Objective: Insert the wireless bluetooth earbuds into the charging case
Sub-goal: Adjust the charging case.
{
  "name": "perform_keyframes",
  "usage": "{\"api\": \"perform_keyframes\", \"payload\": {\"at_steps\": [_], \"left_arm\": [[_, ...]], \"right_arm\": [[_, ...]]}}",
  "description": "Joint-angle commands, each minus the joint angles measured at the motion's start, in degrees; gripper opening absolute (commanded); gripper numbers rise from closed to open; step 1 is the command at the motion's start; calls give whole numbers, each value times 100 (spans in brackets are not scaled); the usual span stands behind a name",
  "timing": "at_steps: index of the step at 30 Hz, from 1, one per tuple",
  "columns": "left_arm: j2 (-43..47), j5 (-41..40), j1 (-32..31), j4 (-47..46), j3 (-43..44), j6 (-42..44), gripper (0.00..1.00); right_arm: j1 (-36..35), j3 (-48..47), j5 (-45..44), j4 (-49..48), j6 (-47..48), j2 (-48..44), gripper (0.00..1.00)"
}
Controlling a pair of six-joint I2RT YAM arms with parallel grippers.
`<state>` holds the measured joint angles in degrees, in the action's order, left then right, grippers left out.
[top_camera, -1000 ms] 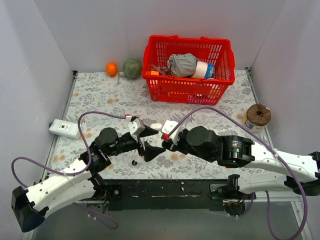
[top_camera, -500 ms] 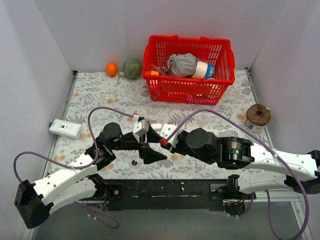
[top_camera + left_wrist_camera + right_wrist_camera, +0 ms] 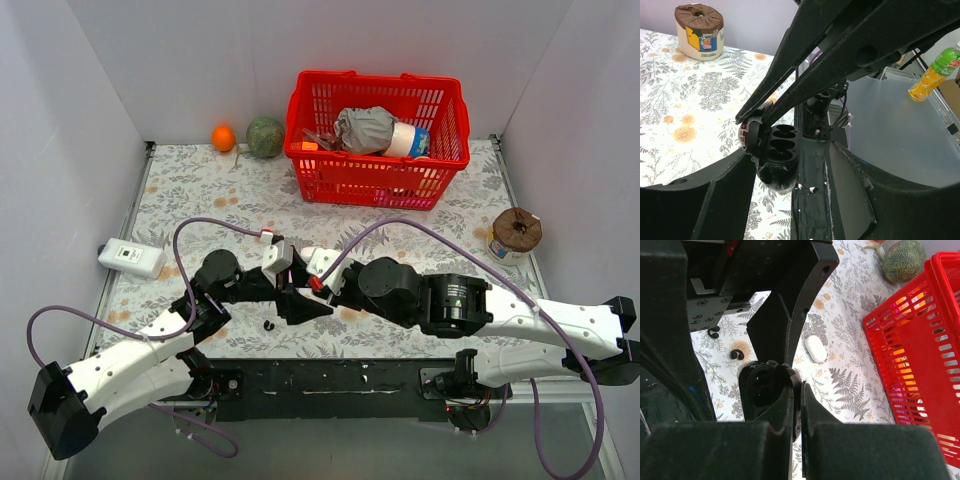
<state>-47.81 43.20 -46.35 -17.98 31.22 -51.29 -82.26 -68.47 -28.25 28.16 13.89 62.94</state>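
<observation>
Step in hand, as judged: passing the charging case [image 3: 779,150] from the right claw to the left. The case is open, with its hollows facing the left wrist camera and its lid off to one side, near the front of the bench [image 3: 200,190]. It sits between the spread fingers of the left claw [image 3: 790,152] and touches one of them; it is not yet clamped there. The right claw [image 3: 798,390] has its fingers together, tips at the lid side of the case. No bud shows between them; they hold the lid.

To do it well: the case should be steady, and the right tips need to keep hold of the lid while the left claw closes on the case. They should hold still and let go only once the left claw grips the case. The pieces are small and glossy, so a slip is likely.

Buds on the bench: black bud [image 3: 735,354] and second black bud [image 3: 714,331] toward the front edge. A larger white oval object lies just beyond the claws.

Containers: the case hollows look empty. The red basket [image 3: 372,186] at the back holds a grey bundle [image 3: 365,128], a white roll [image 3: 405,140] and smaller items that cannot be identified. Lidded tub [image 3: 517,235] at right, contents hidden.
</observation>
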Motion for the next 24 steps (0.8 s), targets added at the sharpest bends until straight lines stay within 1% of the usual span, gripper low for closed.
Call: {"api": "perform_keyframes", "payload": {"at_steps": [1,7,10,15,19,22,23,24], "left_arm": [[211,-136,12,-109,-125,-22,56],[150,-128,12,-66,-116,-4,46],[123,-102,12,-74,-108,-4,43],[123,-136,12,-92,-143,-13,44],[123,-154,12,-66,-160,-4,42],[123,-128,12,-48,-152,13,34],[123,-119,12,-48,-152,13,29],[123,-119,12,-48,-160,13,27]], "right_arm": [[-36,-220,30,-355,-35,34,1],[-53,-264,48,-355,-44,113,1],[-53,-308,48,-347,-53,140,1],[-80,-343,48,-338,-44,175,1],[-89,-369,39,-320,-44,184,1],[-97,-395,30,-320,-44,184,1],[-97,-404,30,-320,-44,184,1],[-106,-413,30,-311,-44,193,1]]}}
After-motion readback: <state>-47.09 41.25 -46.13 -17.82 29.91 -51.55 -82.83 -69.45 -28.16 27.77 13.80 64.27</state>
